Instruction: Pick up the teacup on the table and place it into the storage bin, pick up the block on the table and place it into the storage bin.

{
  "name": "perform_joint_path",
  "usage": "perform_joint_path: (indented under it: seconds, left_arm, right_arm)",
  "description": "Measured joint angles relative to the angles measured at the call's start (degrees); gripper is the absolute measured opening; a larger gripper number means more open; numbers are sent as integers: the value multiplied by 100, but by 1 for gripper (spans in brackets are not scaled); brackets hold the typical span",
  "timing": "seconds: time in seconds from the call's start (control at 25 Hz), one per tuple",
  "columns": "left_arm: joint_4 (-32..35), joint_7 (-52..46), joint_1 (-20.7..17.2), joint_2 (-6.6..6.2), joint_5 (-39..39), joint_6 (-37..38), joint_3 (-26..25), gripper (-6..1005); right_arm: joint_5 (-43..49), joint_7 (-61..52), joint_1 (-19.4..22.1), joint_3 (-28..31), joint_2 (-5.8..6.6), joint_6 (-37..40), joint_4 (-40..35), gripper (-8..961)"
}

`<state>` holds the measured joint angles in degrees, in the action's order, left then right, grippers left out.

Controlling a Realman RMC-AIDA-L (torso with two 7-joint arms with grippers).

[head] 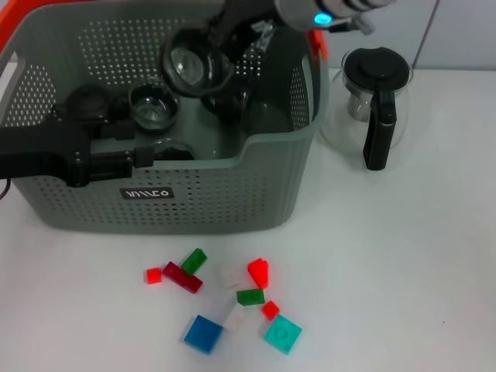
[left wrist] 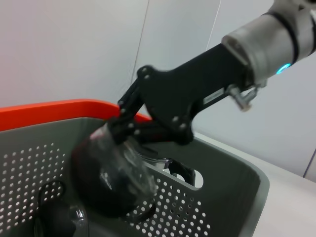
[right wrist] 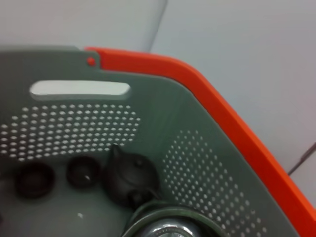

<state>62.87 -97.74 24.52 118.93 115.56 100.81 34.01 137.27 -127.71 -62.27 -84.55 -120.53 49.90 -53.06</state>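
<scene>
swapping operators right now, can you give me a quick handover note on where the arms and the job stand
Right gripper: over the storage bin, shut on a glass teacup, tilted and not yet released.
Left gripper: at the bin's near left wall, low over the inside; it is part open.
In the bin already: another glass cup, a dark teapot and two small dark cups.
Blocks: all loose on the table in front of the bin, none picked.
The glass pot stands on the table to the bin's right.
Left to do: release the teacup, then move a block into the bin.
</scene>
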Motion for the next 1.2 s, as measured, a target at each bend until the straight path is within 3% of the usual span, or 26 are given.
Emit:
perform_joint_path:
  seconds: [0.2, 0.36, 1.2]
  left_arm:
    - [-51, 0, 14, -4, 0, -12, 0, 628]
    - [-81, 5, 16, -4, 6, -67, 0, 628]
    - [-143, 36, -32, -2, 19, -79, 0, 628]
  right_arm:
    - [401, -5, -320, -100, -15, -347, 835, 56]
    - [452, -6, -380, -157, -10, -419, 1056, 56]
    - [327, -6, -396, -747, -39, -649, 1372, 56]
